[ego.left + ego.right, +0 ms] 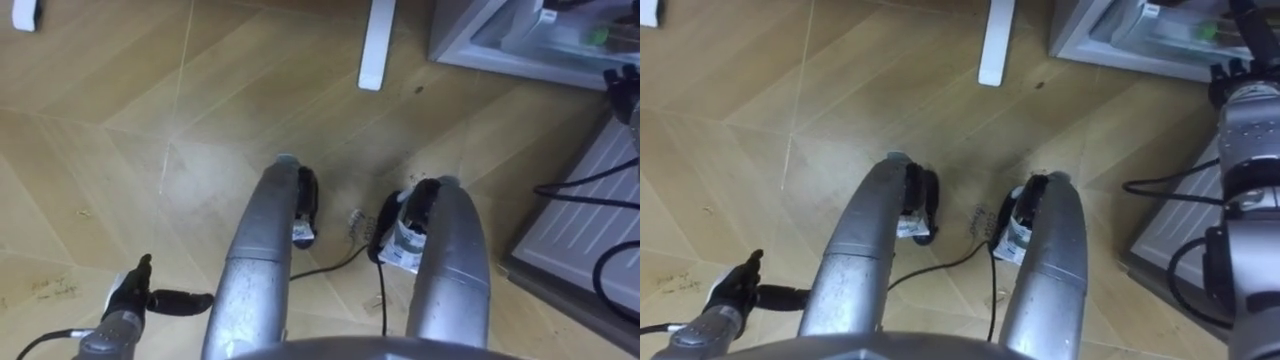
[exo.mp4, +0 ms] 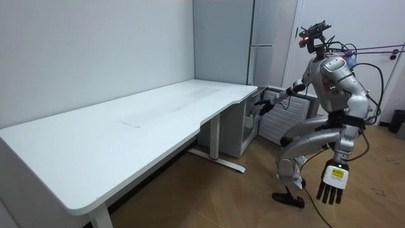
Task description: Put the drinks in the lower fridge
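You have the robot standing with knees bent at the end of the white desk (image 2: 126, 126), facing the lower fridge (image 1: 450, 40), whose ribbed door (image 1: 585, 205) stands open. Its left hand (image 2: 331, 183) hangs by its leg, fingers straight, holding nothing; the label on it is too small to read. Its right hand (image 2: 262, 106) reaches toward the fridge opening, and it is fully open. Inside sit 1 white item (image 1: 545, 15) and 1 green item (image 1: 597, 36), too blurred to confirm as drinks.

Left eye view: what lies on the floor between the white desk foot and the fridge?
Between desk foot and fridge, only bare wood floor, seen in both eye views.
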